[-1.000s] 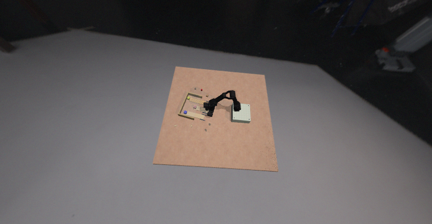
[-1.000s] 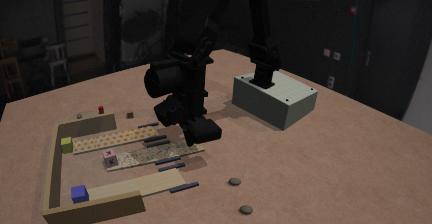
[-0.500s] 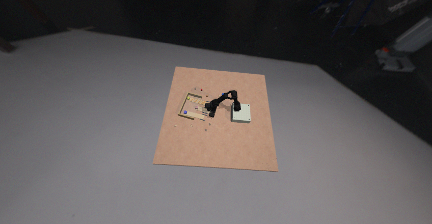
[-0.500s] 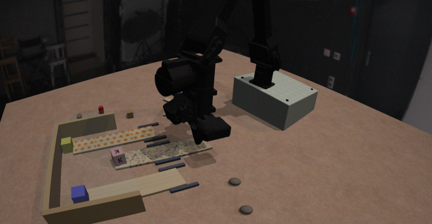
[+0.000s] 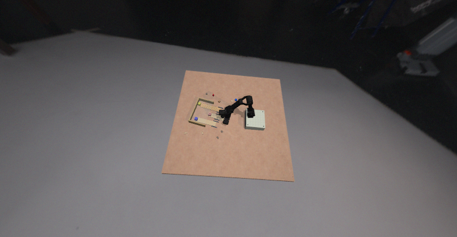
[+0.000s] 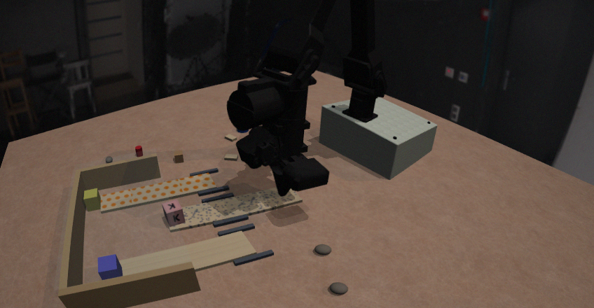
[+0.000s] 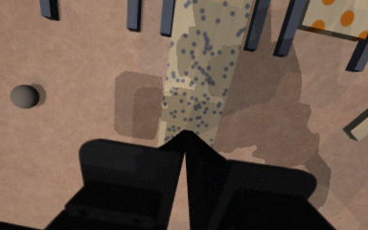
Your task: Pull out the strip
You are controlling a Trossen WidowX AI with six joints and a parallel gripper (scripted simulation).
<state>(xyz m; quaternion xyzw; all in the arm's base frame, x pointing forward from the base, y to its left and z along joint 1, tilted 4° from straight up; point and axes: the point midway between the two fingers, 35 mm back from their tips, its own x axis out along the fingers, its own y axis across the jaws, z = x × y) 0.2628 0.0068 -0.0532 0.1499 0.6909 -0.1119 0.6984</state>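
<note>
The gripper is fully clenched with nothing between its fingers; in the wrist view the two fingertips meet in one point that presses down on the near end of the grey-speckled strip. I judge that it is held this way so that the closed tip can drag the strip by friction along the table. The strip lies in the middle of the exterior view, between dark guide rails, and its right end already reaches out past them. The labelled cube, pink with the letter K, sits on the strip's left end, apart from the back wall of the wooden tray. Above it in the frame is the orange-dotted strip with a yellow-green cube, and in the lower left is the plain wooden strip with a blue cube; these two must not be moved. The rails keep the strips apart, so nothing seems to block the pull. Two grey pebbles lie at the lower middle, well apart from the strip.
</note>
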